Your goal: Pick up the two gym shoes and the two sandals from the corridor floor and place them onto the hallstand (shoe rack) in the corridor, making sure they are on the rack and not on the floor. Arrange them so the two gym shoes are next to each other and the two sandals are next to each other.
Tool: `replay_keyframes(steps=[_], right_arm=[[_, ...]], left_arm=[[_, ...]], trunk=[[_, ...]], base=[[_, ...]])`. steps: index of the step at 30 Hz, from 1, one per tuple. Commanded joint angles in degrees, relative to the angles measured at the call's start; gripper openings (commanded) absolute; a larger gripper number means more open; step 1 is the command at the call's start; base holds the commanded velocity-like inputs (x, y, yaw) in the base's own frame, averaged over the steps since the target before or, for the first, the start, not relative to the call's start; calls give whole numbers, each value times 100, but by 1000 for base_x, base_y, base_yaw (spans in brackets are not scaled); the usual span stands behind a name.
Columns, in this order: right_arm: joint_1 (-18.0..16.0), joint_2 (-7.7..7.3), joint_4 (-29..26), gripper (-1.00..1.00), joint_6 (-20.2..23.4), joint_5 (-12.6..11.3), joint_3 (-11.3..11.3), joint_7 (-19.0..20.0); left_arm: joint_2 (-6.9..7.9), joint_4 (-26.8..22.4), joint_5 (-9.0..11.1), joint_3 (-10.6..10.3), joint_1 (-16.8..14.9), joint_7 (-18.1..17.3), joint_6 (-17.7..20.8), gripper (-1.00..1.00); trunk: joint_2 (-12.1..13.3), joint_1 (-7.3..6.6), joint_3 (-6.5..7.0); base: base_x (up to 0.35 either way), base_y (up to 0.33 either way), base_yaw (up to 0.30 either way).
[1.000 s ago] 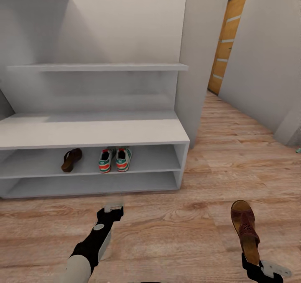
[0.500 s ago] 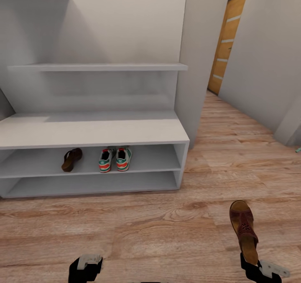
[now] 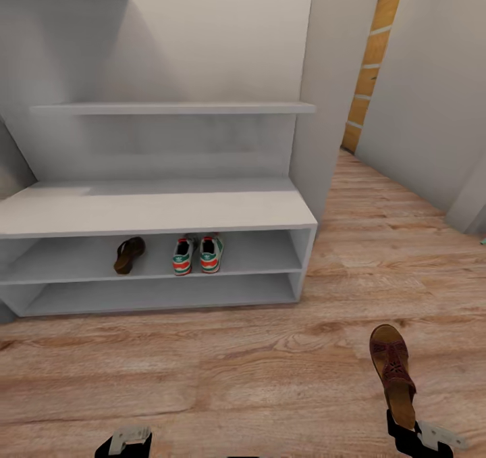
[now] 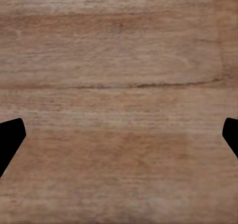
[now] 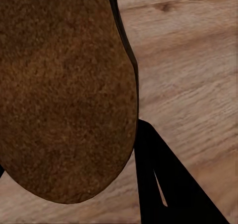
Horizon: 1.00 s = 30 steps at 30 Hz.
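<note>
Brown sandal (image 3: 393, 375) gripped by right claw (image 3: 405, 431) | left claw (image 4: 119, 140) released | gym shoes (image 3: 196, 255) shelved

An orange door (image 3: 370, 73), probably wooden, between grey walls (image 3: 432, 93).

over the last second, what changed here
The left arm drew back from above the floor toward the robot; its left gripper now hangs open over bare planks. The camera also shifted. Unchanged: right gripper holding the sandal, with one sandal and both gym shoes on the hallstand.
</note>
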Motion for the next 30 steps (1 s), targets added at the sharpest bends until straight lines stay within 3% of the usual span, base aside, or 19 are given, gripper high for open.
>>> replay_keyframes(steps=[1,30], right_arm=[[-3,-1,5,-100,-15,-33,-21,37],[-3,1,15,-100,-15,-33,-21,36]], left_arm=[[1,8,-51,49,-5,-29,-25,100],[70,13,-52,56,2,-21,-25,100]], trunk=[[-2,-2,-4],[-2,-2,-4]], base=[[-108,293,0],[-119,295,0]])
